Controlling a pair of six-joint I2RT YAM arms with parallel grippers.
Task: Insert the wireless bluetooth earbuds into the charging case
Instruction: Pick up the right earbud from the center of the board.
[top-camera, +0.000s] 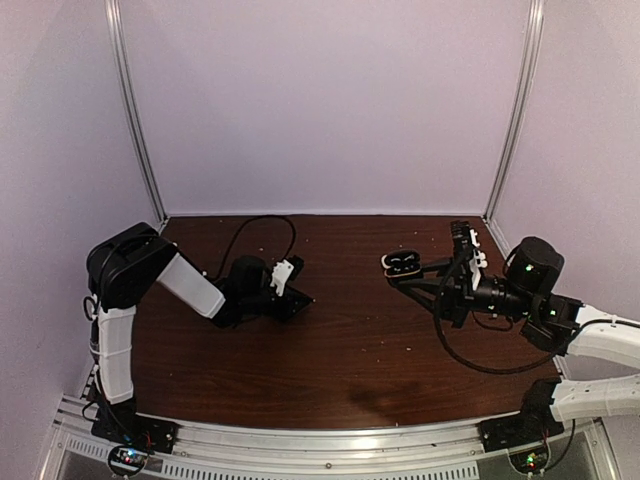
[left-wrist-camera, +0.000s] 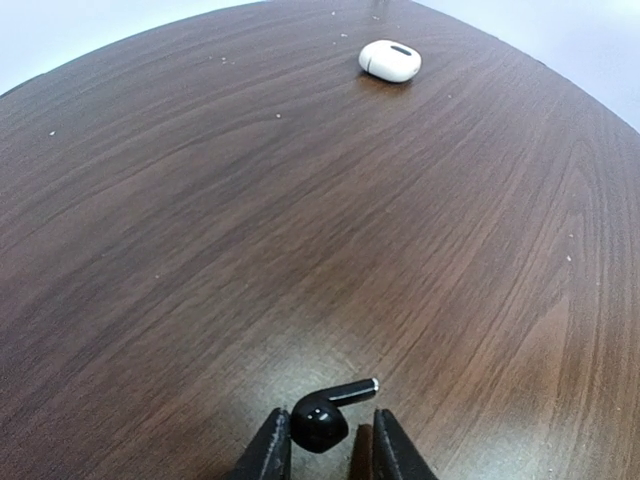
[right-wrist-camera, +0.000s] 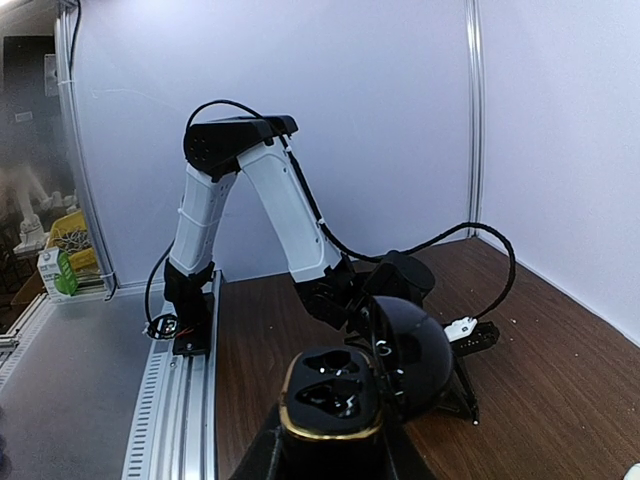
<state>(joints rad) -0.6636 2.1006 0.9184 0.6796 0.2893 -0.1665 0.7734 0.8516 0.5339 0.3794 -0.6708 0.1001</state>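
Note:
A black earbud (left-wrist-camera: 320, 422) with a short silver-tipped stem lies on the brown table (left-wrist-camera: 300, 200). My left gripper (left-wrist-camera: 328, 432) is low over it, with one finger on each side. The left finger touches the bud and a small gap shows at the right finger, so the gripper is open. My right gripper (right-wrist-camera: 335, 458) is shut on a black charging case (right-wrist-camera: 335, 400) with a gold rim. It holds the case above the table with its lid (right-wrist-camera: 420, 350) swung open and two dark glossy wells showing. The top view shows the case (top-camera: 403, 263) at centre right.
A small white case-like object (left-wrist-camera: 390, 60) lies farther out on the table in the left wrist view. Pale walls enclose the back and both sides. A metal rail (top-camera: 330, 440) runs along the near edge. The left arm (right-wrist-camera: 260, 200) and its cable rise opposite the held case.

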